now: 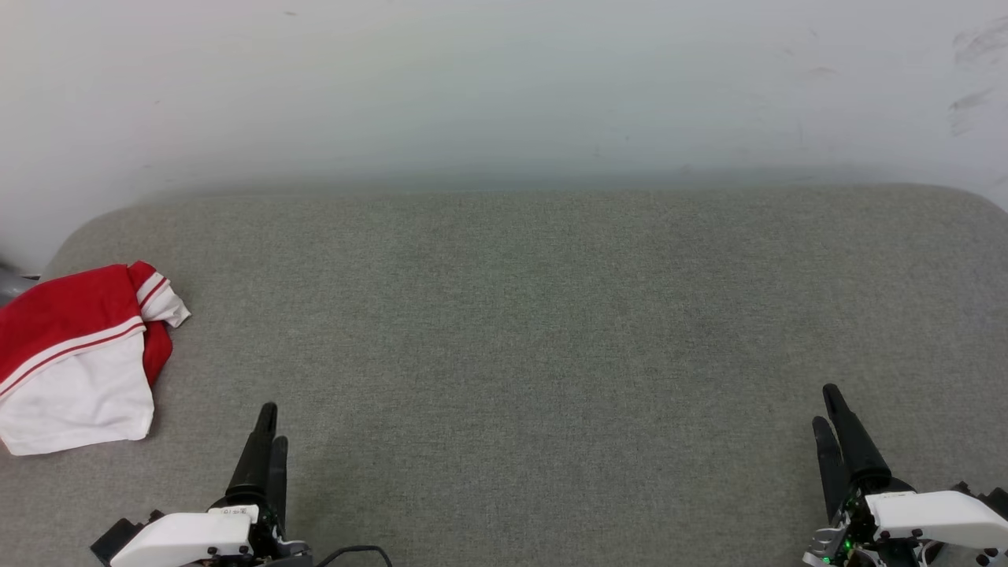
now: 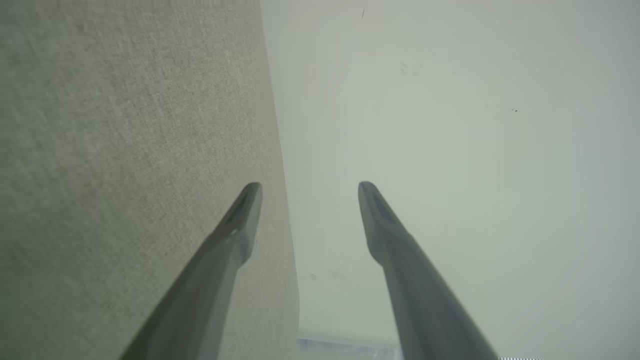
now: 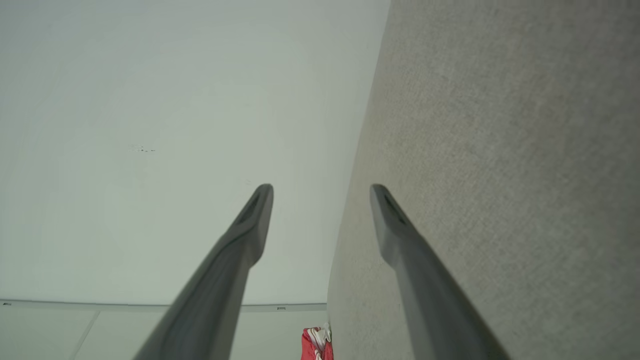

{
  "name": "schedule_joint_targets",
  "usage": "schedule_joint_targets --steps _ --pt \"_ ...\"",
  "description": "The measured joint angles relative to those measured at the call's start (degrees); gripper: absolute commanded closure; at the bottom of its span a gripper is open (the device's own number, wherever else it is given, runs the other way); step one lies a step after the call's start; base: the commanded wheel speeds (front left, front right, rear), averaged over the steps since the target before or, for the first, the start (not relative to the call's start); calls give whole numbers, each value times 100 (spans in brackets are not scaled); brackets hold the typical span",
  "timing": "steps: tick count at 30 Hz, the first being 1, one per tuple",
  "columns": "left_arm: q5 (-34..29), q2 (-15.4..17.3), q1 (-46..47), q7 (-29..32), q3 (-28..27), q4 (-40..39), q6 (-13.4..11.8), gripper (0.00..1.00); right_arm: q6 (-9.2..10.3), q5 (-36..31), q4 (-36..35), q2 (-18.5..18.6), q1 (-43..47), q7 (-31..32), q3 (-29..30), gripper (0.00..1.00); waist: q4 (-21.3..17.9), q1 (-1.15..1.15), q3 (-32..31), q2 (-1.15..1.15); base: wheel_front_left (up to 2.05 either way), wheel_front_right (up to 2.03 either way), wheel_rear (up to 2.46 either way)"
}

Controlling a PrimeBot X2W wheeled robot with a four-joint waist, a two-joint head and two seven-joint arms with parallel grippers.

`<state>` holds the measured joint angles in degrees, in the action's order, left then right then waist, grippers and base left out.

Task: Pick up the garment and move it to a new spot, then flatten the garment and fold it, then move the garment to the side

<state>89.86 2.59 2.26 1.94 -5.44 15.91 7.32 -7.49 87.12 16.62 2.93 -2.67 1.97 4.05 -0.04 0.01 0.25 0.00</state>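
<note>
My left gripper (image 1: 274,425) and right gripper (image 1: 825,407) are gaping, empty — garment (image 1: 75,362) is lying fairly flat at nine o'clock on grey cushion (image 1: 504,315).

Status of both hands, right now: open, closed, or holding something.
Left hand: open, holding nothing.
Right hand: open, holding nothing.

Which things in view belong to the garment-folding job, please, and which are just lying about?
Job: garment, lying at the left; left hand and right hand, both open; grey fabric surface beneath.
Just there: white wall; grey item cut off at the left edge.
</note>
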Motion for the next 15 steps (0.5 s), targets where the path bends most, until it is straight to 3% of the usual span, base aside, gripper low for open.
schedule_joint_targets --steps 15 --pt "-1292 3 -87 -383 -308 -201 0 0 0 -1956 -282 -1 -80 -393 104 0 -4 0 -2 0 0 0 0"
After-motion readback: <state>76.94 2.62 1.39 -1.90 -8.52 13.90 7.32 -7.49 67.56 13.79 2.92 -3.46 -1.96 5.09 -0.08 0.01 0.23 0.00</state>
